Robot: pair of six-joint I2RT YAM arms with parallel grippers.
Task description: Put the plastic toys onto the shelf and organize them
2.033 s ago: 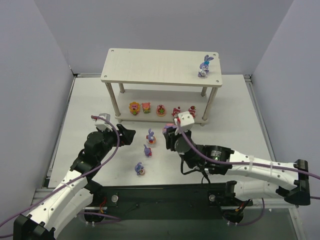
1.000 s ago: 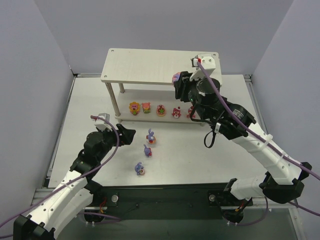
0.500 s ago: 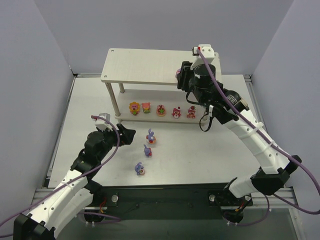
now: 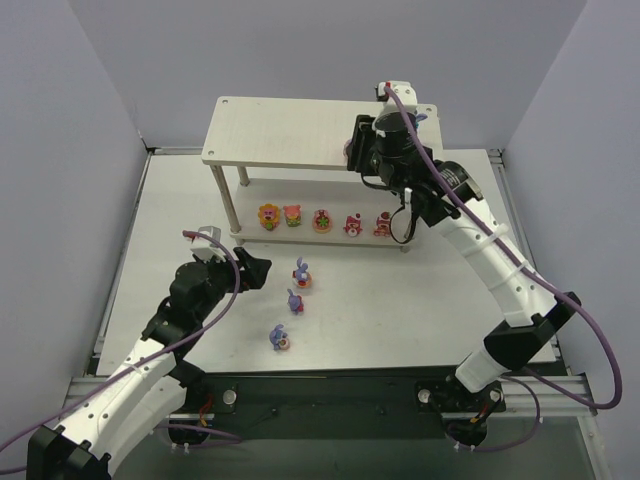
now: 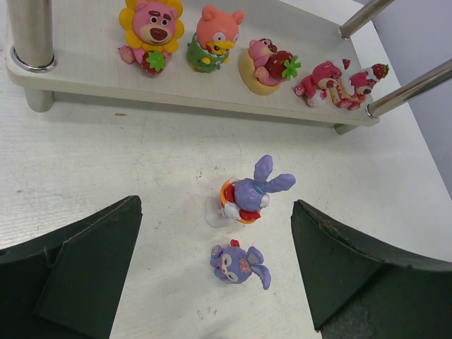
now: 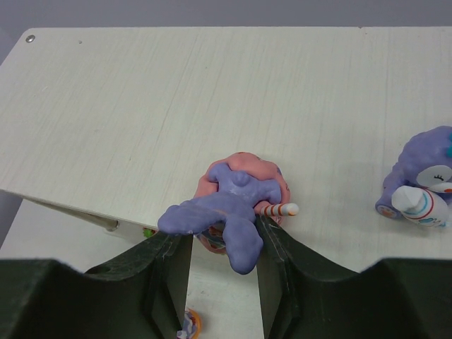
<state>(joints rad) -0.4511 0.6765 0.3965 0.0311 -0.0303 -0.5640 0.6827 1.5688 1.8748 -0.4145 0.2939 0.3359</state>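
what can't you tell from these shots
- Held bunny: right wrist, its own body hides whether its base touches the shelf top.
- Bunny on the shelf: right wrist, cut by the edge; top external, mostly behind the right arm.
- Nearest table bunny: top external, too small for its face.

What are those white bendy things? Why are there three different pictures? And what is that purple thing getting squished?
Those white bendy things are two robot arms, each ending in a two-finger gripper. One picture looks down from above; the other two come from little cameras on the wrists. The right gripper pinches a purple bunny at the edge of the top board of the shelf, near another bunny standing there. Five pink and red round toys sit on the lower board. The left gripper is open and empty above the table, where three more bunnies wait.
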